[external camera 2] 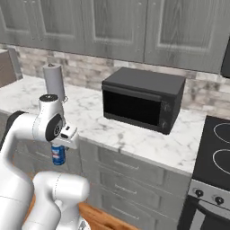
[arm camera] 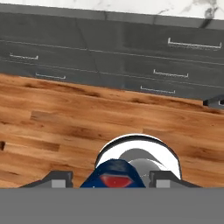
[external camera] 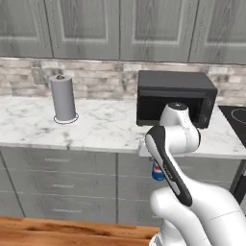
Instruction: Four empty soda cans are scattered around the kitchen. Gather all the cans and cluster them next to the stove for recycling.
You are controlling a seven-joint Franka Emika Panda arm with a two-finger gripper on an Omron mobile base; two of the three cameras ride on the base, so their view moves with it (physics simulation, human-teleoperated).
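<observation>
right now the gripper [arm camera: 111, 181] hangs below the edge of the marble counter [external camera: 96, 127], in front of the grey drawer fronts [external camera: 62, 180], and its jaws are closed against the sides of a blue soda can [arm camera: 113, 175]. in the hand view the can sits directly between the two dark fingertips [arm camera: 59, 180], its blue body with a red mark nearest the camera and the robot's own white body curving beyond it, so the can hangs straight down from the hand over the wooden floor [arm camera: 65, 122]. from the left base camera the same can [external camera: 157, 171] peeks out under the arm's forearm, just beneath the counter lip. from the right base camera it [external camera 2: 58, 155] hangs under the white wrist block, again lower than the countertop and in front of the cabinets.

up and behind the gripper, on the counter, stands a black microwave [external camera 2: 143, 99] with its door shut. further along the counter, to the gripper's left, a grey paper towel roll [external camera: 63, 98] stands upright on its holder near the stone backsplash [external camera: 105, 79]. well off to the gripper's right the stove [external camera 2: 215, 152] begins where the counter ends, its black glass top showing white ring burners and dark knobs on the steel front below. the held can is well apart from the stove, with the microwave's stretch of counter lying between them. grey wall cabinets [external camera 2: 134, 27] run above everything.
</observation>
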